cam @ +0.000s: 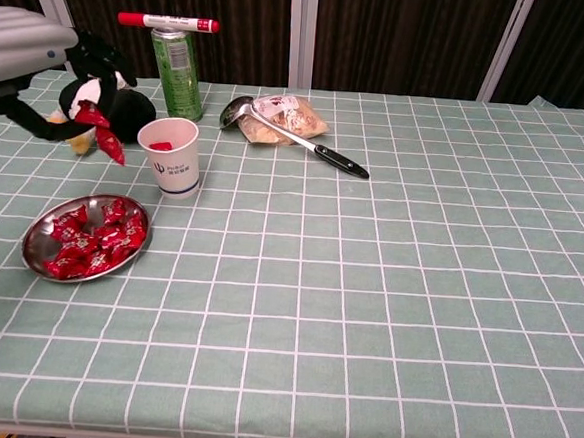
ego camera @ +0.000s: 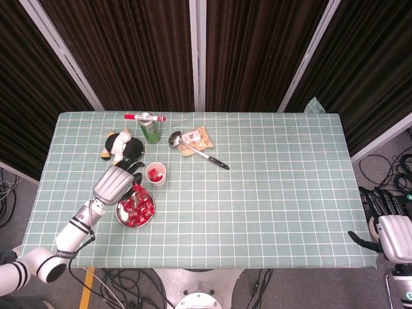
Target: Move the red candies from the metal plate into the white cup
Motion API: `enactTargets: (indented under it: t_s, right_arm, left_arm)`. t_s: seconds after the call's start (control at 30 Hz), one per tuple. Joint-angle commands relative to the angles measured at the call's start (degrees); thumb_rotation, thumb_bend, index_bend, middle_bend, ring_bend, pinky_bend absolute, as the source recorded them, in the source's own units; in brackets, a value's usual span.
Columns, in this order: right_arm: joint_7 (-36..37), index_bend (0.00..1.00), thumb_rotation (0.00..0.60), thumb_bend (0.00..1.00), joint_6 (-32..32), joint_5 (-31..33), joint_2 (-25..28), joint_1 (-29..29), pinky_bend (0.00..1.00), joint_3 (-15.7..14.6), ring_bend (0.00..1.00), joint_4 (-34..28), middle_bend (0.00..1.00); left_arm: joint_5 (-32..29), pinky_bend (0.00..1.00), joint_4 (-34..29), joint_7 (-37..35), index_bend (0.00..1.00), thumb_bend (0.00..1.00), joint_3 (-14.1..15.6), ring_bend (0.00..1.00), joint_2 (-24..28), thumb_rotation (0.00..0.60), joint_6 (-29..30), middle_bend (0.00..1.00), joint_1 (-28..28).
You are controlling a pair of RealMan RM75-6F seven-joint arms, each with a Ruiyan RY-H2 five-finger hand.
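Head view: metal plate (ego camera: 118, 214) near front-left of the checked green surface (ego camera: 270, 187), w/ a heap of red candies (ego camera: 136, 207) in shiny wrappers filling most of it. White cup (ego camera: 156, 174) just behind & right of plate, apart from it, red candy showing inside. Left hand (ego camera: 118, 182) raised above plate's back edge, between plate & cup, fingers closed round one red candy (ego camera: 136, 190) w/ wrapper hanging down. Right hand (ego camera: 389, 225) off the surface at far right edge, low beside the corner; fingers partly seen, can't tell if apart or together. Behind cup: plush toy (ego camera: 121, 147), green can (ego camera: 149, 129) w/ red marker (ego camera: 144, 117) lying across its top, snack bag (ego camera: 195, 140) w/ ladle (ego camera: 198, 150) resting on it.

Chest view: plate (cam: 36, 245) at left, rim bare on back & left side, candies (cam: 92, 241) piled toward front & right, crinkled red foil w/ white glints. Cup (cam: 171, 156) upright, open top, bit of red visible low inside, dark print on front wall. Left hand (cam: 52, 72) at upper left, well above surface, dark fingers (cam: 94, 63) pinching the held candy (cam: 103, 130); candy dangles just left of cup rim, not touching it. Can (cam: 177, 71) behind cup, marker (cam: 167, 22) balanced flat on top. Right hand out of this view.
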Motion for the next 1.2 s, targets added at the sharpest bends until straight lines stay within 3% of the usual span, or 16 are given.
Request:
enactTargets:
  t_s: [0.03, 0.37, 0.83, 1.2]
  right_arm:
    - [0.00, 0.00, 0.600, 0.07, 0.06, 0.04, 0.02, -0.04, 0.00, 0.01, 0.00, -0.04, 0.13]
    - [0.15, 0.00, 0.600, 0.07, -0.19, 0.48, 0.03, -0.08, 0.00, 0.04, 0.00, 0.18, 0.13]
    - [0.37, 0.00, 0.600, 0.07, -1.08, 1.06, -0.20, 0.40, 0.00, 0.30, 0.00, 0.57, 0.13]
    - [0.34, 0.00, 0.600, 0.07, -0.90, 1.44, -0.04, 0.19, 0.00, 0.38, 0.00, 0.53, 0.13]
  left_arm:
    - [-1.76, 0.33, 0.12, 0.38, 0.62, 0.45, -2.04, 0.19, -0.34, 0.600, -2.48, 0.34, -2.43]
    - [-6.59, 0.33, 5.41, 2.39, 0.62, 0.45, -4.88, 0.19, -4.77, 0.600, -7.97, 0.34, -7.68]
    - [-8.82, 0.33, 10.20, 5.55, 0.61, 0.45, -3.32, 0.19, -8.51, 0.600, -10.24, 0.34, -9.76]
    - [-10.07, 0.33, 9.78, 6.45, 0.40, 0.45, -2.69, 0.19, -8.88, 0.600, -11.43, 0.33, -10.67]
